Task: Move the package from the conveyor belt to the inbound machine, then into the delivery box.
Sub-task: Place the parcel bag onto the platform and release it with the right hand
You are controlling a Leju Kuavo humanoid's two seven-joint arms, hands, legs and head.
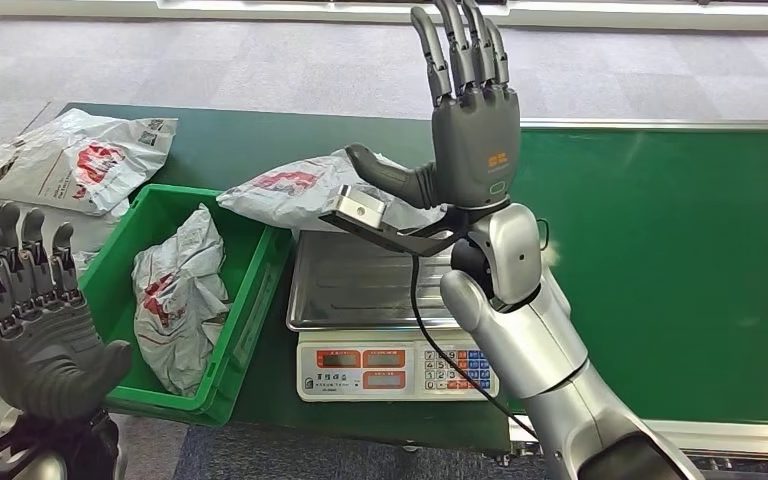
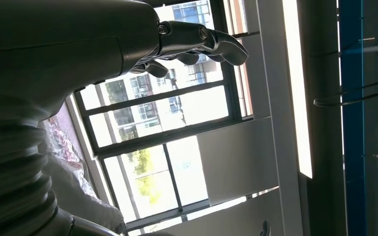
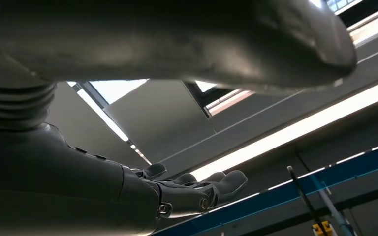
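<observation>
Green conveyor belt (image 1: 660, 250) spans frame right; white crumpled plastic package (image 1: 290, 195) rests on steel scale (image 1: 360, 285) for weighing. My right hand (image 1: 470, 110) and left hand (image 1: 35, 320) are raised, fingers spread, holding nothing.

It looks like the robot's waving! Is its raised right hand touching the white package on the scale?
Cannot tell. In the head view the right hand stands upright, fingers spread and pointing up, in front of the package; its thumb overlaps the package, so contact or a gap is hidden.
</observation>
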